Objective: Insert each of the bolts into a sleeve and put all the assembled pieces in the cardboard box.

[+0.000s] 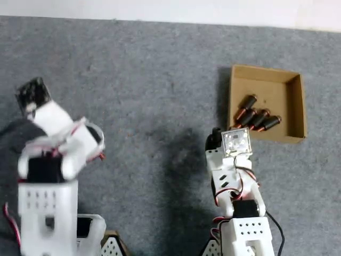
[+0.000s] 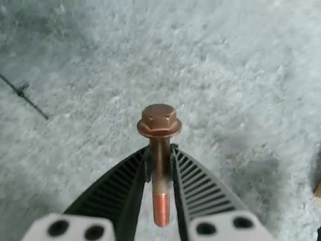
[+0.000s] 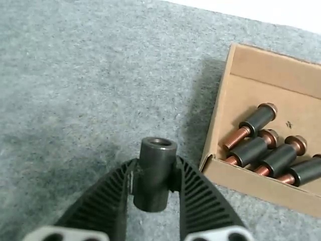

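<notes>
Over at the far right, your cardboard box [image 1: 266,74] already holds four assembled pieces [image 1: 258,120], while your left gripper [image 2: 160,149] clamps a copper bolt [image 2: 159,123] and your right gripper [image 3: 155,163], near the box, pinches a black sleeve [image 3: 154,175], so one pair looks left to join and box.

Four assembled pieces [image 1: 257,118] lie in the box [image 1: 266,74]; sleeve [image 3: 153,175] just left of box, bolt [image 2: 159,165] well apart, further left.

The left arm [image 1: 50,176] and right arm [image 1: 237,213] have white perforated housings, black servos, and red and black cables [image 1: 249,175]. The left gripper [image 2: 160,149] and right gripper [image 3: 155,163] have black ribbed fingers [image 2: 125,186] on white bases with round holes.
</notes>
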Robot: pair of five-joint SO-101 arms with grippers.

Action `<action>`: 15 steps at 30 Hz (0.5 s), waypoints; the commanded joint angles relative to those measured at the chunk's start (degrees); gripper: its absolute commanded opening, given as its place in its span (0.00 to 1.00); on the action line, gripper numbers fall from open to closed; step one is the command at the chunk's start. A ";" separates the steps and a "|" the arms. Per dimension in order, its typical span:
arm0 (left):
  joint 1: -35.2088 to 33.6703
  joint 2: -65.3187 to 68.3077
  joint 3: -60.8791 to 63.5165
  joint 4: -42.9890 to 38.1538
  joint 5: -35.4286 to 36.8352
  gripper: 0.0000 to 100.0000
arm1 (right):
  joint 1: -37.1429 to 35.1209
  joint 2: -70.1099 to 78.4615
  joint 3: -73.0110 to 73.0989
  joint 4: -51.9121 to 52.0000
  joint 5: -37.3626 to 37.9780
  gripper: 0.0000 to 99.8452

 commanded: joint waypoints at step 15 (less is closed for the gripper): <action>-0.22 -49.45 36.44 -22.24 -6.77 0.00 | -7.08 -1.10 -0.13 -1.27 0.35 0.01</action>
